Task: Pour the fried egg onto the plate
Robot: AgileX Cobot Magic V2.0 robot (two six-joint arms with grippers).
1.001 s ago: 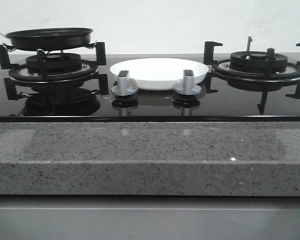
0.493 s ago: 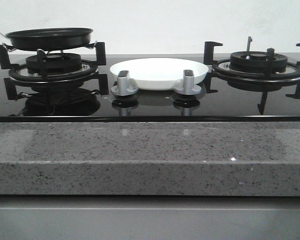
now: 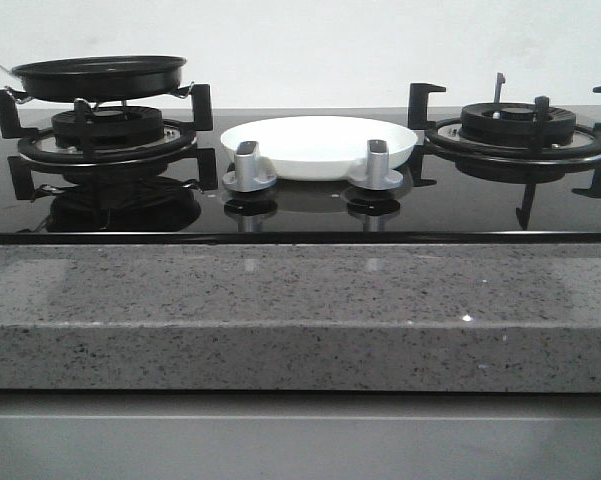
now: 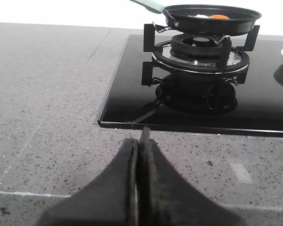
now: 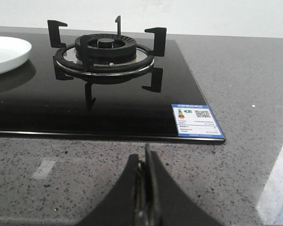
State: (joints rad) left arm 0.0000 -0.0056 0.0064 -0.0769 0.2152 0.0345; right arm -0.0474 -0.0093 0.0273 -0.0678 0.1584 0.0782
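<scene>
Nothing has moved since the earlier front pictures; the pan, the plate and the stove sit just as they did.

The fried egg (image 4: pixel 208 16) lies inside the black pan (image 4: pixel 212 18), and only a bit of pale white and an orange yolk peeks over the rim in the left wrist view. From the front the egg is hidden by the pan's side. The pan rests on the left burner (image 3: pixel 108 135), and its light green handle (image 4: pixel 148 4) sticks out away from the plate. The plate (image 3: pixel 320 145) is white and has no food on it. It sits on the black glass stove top (image 3: pixel 300 215) between the two burners, just beside the pan's burner and behind two silver knobs (image 3: pixel 248 165). The right burner (image 5: pixel 106 54) has nothing on it.

I think the job has not started yet. The first step is to get hold of the pan. The next move looks like one for the left arm: open up, reach to the handle, squeeze it, lift, then tip the pan over the plate.

The left gripper (image 4: pixel 139 141) is pressed tight together and holds nothing. It hangs over the grey speckled counter (image 3: pixel 300 310), well apart from the pan. The right gripper (image 5: pixel 146 162) is also squeezed together, with nothing in it, over the counter in front of the stove.
</scene>
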